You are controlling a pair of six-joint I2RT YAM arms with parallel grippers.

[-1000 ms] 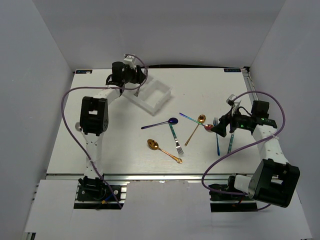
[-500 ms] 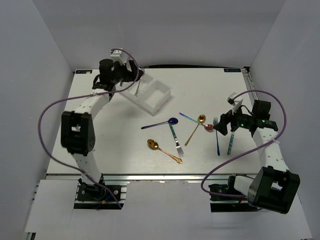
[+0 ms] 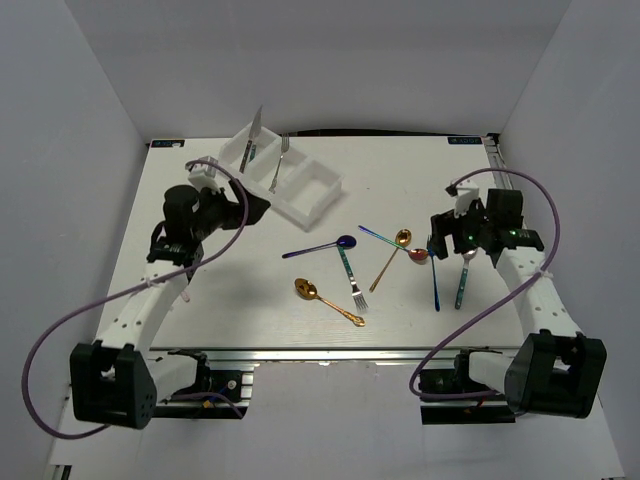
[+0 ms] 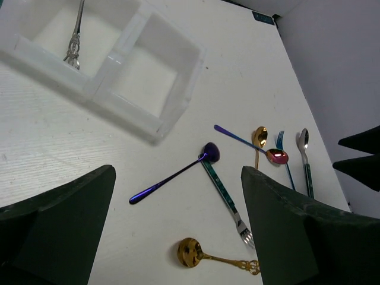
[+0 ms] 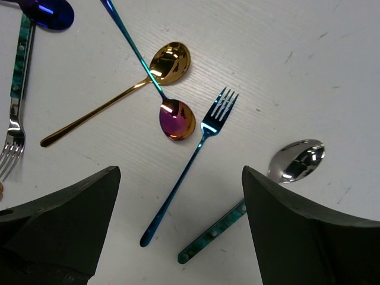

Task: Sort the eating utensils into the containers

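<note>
Surface: a flat white table (image 3: 400, 170) with a metal rail (image 3: 330, 352) along its near edge.
Room: plain pale grey walls (image 3: 350, 60) close it in on the left, far and right sides.
Landmark: the white plastic three-compartment tray (image 3: 322, 200) sits askew near the table's far-left corner.
Open room: the widest bare stretch of tabletop lies to the tray's right, along the far edge.
In the tray, three: a silver metal knife (image 3: 255, 135) leans upright in the left end compartment, its tip above the rim, a teal-handled piece beside it. A silver metal fork (image 4: 74, 35) leans upright in the middle compartment.
Loose, eight: seven lie on the tray's near-right side, apart from it, and a silver spoon lies at the left, under the left arm.
Spoons, six: the dark purple-blue spoon (image 3: 320, 247) is closest to the tray. The ornate gold spoon (image 4: 190, 252) lies beyond it, toward the rail. The blue-handled spoon with a pink bowl (image 5: 176, 119) crosses the neck of the plain gold spoon (image 5: 113, 98). The silver spoon with a teal handle (image 5: 297, 160) is farthest from the tray.
Forks, three: the one in the tray, plus two loose. The silver fork with a teal handle (image 4: 224, 193) meets the purple-blue spoon's bowl with its handle end. The iridescent blue fork (image 5: 196, 145) lies between the pink-bowled and silver spoons.
Knives, one.
Left gripper (image 4: 177, 172): hangs just beside the tray's near side, fingers spread wide with nothing between them.
Right gripper (image 5: 181, 172): well apart from the tray, above the farthest loose pieces, fingers spread wide and holding nothing.
</note>
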